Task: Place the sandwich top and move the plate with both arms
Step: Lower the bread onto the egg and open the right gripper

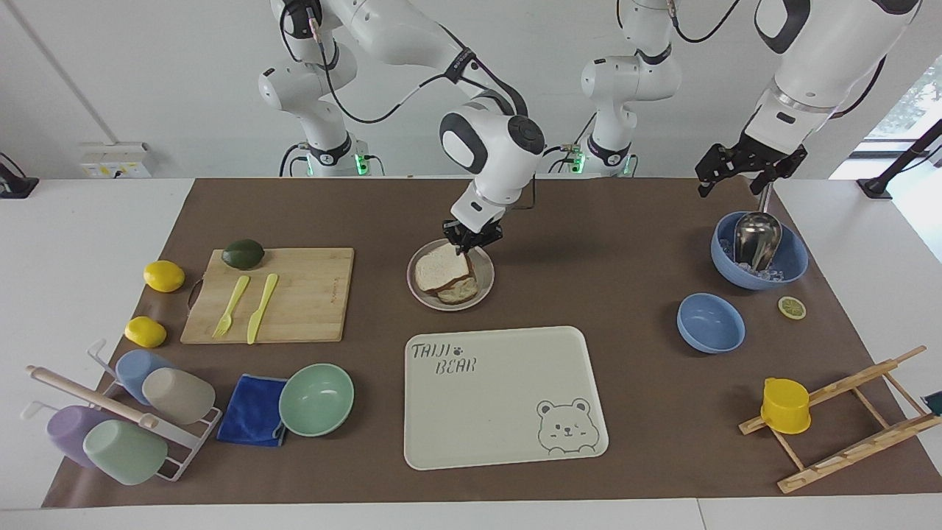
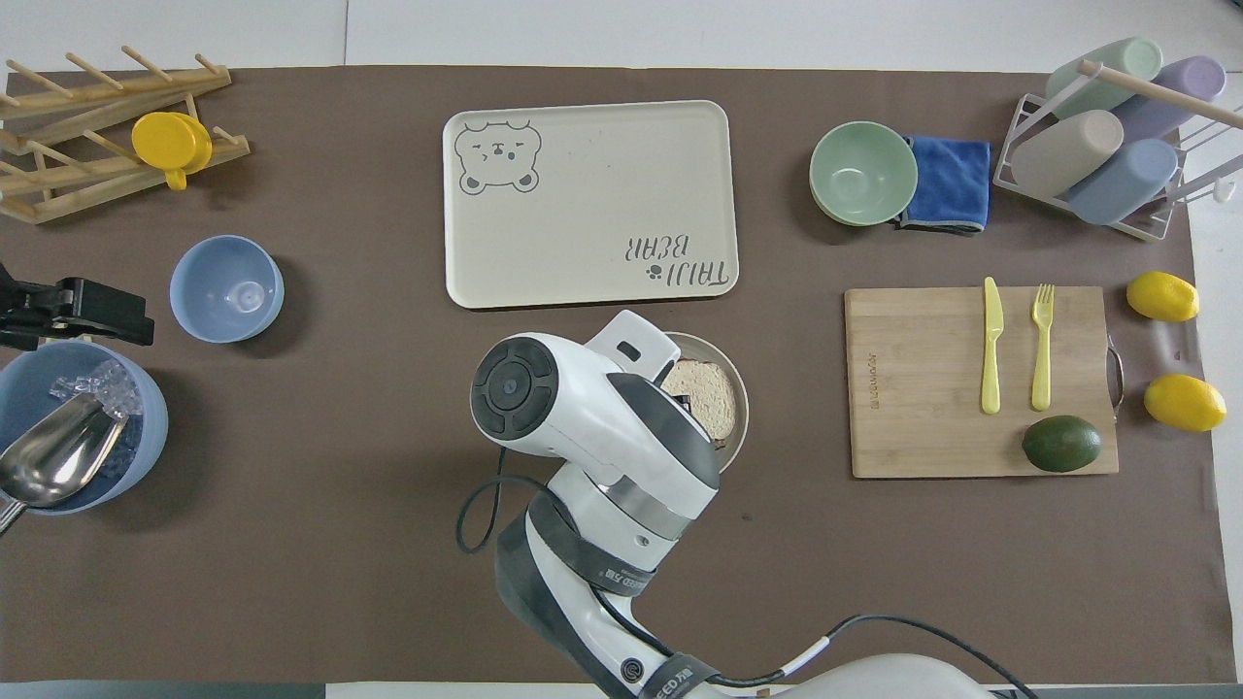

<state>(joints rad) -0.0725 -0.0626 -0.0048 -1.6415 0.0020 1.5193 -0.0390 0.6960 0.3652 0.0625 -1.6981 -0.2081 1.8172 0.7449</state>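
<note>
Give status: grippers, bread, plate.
Right gripper at bread slice, which it still holds just over the sandwich on the plate. Left gripper waits over ice bowl. Right arm partly covers the plate.

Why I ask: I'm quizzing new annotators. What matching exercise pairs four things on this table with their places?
Things:
1. sandwich top
2. avocado
3. metal scoop
4. yellow cup

Places:
A. on the wooden rack
B. on the cutting board
C. just over the food on the plate
D. in the blue bowl with ice

Pairs: 1-C, 2-B, 3-D, 4-A
</note>
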